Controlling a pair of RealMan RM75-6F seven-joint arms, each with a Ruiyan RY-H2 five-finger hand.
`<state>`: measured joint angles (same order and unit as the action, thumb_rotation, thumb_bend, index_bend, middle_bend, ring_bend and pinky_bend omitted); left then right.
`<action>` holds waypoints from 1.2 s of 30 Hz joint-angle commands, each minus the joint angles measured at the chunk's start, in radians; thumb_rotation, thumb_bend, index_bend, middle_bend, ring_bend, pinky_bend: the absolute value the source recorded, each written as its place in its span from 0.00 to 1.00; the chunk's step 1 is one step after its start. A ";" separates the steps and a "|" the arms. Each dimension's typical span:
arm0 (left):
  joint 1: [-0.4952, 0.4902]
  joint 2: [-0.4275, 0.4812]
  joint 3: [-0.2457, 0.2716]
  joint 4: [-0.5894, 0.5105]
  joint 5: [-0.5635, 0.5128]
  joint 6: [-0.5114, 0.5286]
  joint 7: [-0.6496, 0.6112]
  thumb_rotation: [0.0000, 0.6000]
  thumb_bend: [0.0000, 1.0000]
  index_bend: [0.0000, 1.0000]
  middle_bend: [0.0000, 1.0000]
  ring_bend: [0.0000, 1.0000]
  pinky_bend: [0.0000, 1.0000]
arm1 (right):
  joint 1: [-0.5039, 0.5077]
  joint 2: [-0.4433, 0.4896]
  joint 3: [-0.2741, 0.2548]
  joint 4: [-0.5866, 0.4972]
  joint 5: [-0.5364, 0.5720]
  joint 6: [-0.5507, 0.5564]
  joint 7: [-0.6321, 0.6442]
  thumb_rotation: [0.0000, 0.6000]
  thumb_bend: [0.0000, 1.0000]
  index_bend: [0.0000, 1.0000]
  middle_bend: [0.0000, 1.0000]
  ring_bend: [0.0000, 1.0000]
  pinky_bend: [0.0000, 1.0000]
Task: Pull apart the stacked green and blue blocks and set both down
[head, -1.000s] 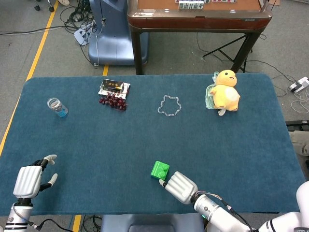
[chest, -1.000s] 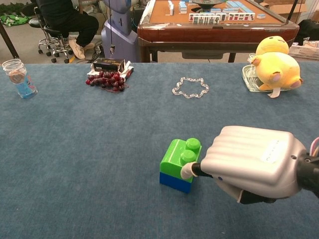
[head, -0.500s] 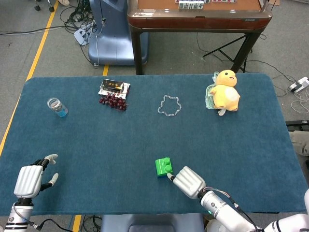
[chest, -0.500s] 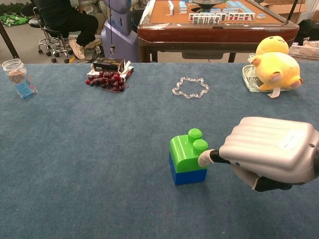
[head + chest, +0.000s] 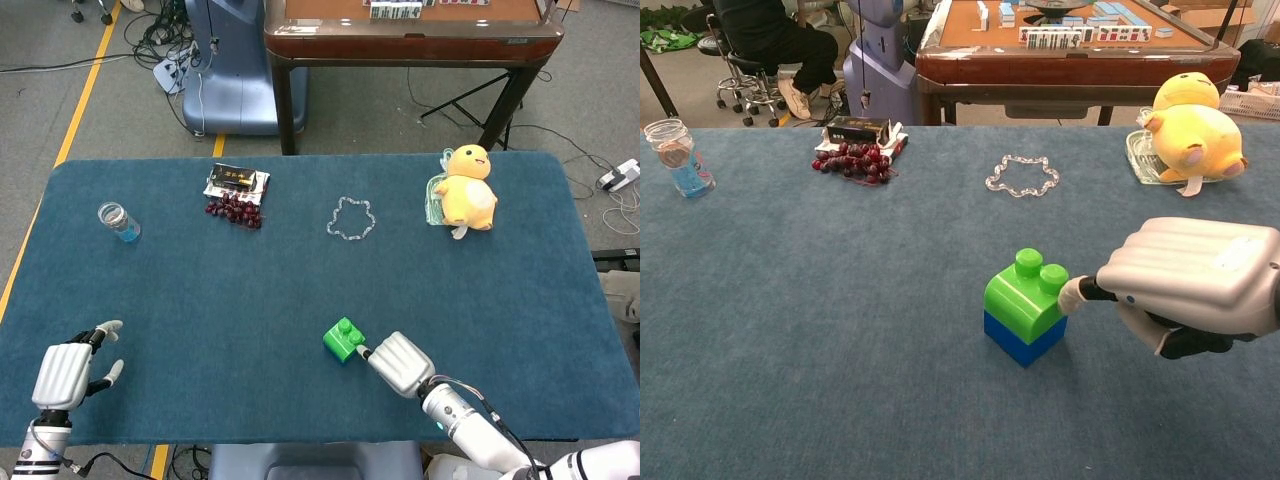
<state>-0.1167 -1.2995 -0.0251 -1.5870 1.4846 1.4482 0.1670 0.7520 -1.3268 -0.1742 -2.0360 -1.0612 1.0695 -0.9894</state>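
The green block (image 5: 1025,298) sits stacked on the blue block (image 5: 1018,340) on the table's near middle; from the head view only the green block (image 5: 343,338) shows. My right hand (image 5: 1200,285) lies palm down just right of the stack, one white fingertip (image 5: 1075,295) touching the green block's right side beside its studs. Nothing is gripped; in the head view the right hand (image 5: 398,363) shows the same contact. My left hand (image 5: 62,372) rests at the near left corner, fingers apart and empty, far from the blocks.
A yellow plush toy (image 5: 468,189) lies on a clear dish at the far right. A bead ring (image 5: 350,217) is far centre, a dark packet with red berries (image 5: 236,195) far left, a small jar (image 5: 118,221) further left. A wooden table (image 5: 410,25) stands behind.
The stack slid right and slightly away while turning, staying against my right hand's fingertip as that hand moved right. The left hand barely moved.
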 commanded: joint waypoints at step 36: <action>-0.004 -0.015 0.001 0.014 -0.003 -0.007 -0.004 1.00 0.31 0.33 0.40 0.43 0.61 | 0.051 0.175 0.203 -0.057 -0.039 -0.147 0.340 1.00 0.00 0.17 0.00 0.00 0.12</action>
<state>-0.1207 -1.3139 -0.0237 -1.5734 1.4823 1.4414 0.1633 0.7658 -1.1478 0.0088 -2.0872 -1.1663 0.9570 -0.6078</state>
